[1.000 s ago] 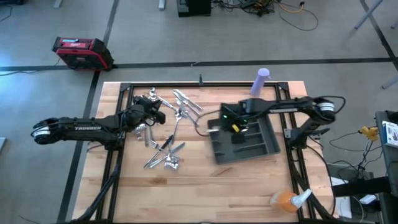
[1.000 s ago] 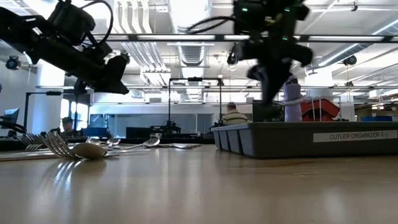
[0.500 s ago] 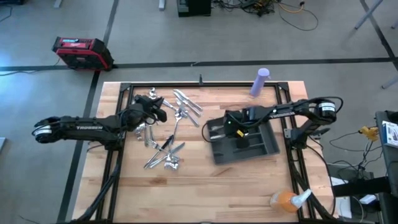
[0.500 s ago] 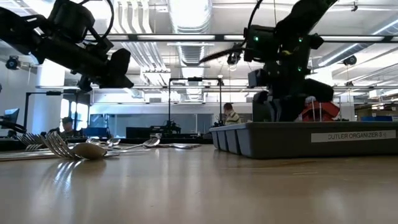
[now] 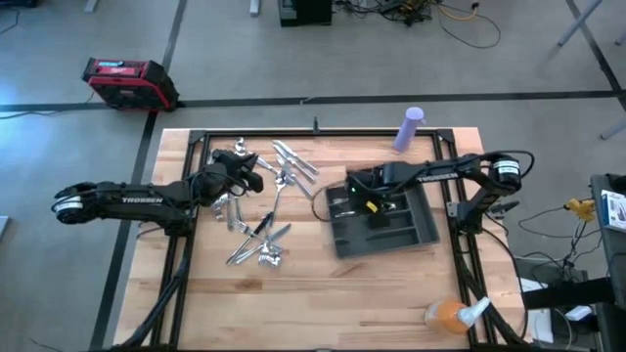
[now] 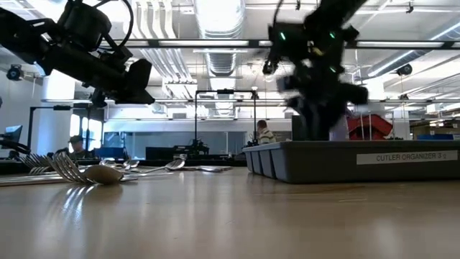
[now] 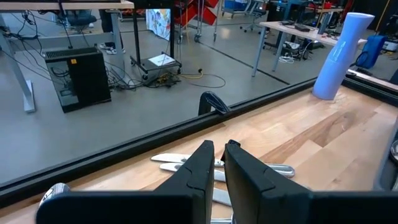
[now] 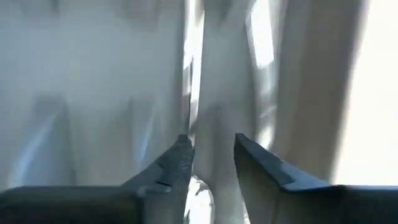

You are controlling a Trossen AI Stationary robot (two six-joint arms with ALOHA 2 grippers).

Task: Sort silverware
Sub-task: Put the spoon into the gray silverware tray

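The silverware (image 5: 262,223) lies in a loose heap on the left half of the wooden table: forks, spoons and knives (image 7: 180,163), with a spoon and forks (image 6: 86,173) nearest the low camera. My left gripper (image 5: 252,178) (image 7: 219,152) hangs shut above the heap's far part, holding nothing. My right gripper (image 5: 357,191) (image 8: 214,149) reaches down into the left part of the dark grey tray (image 5: 416,233) (image 6: 359,162), its fingertips a little apart. Shiny pieces (image 5: 337,202) lie in the tray's far compartments. My right gripper has a shiny bit of metal (image 8: 199,190) showing low between its fingers. I cannot tell whether the fingers touch it.
A purple cylinder (image 5: 411,127) (image 7: 339,56) stands at the table's far edge behind the tray. An orange spray bottle (image 5: 452,315) lies at the near right corner. Bare wood stretches along the near edge between heap and tray.
My right gripper has come down into the tray from above it: it dipped toward the near edge and tipped, then went back toward the far edge, still moving now. My left gripper has edged slightly toward the table's right above the heap.
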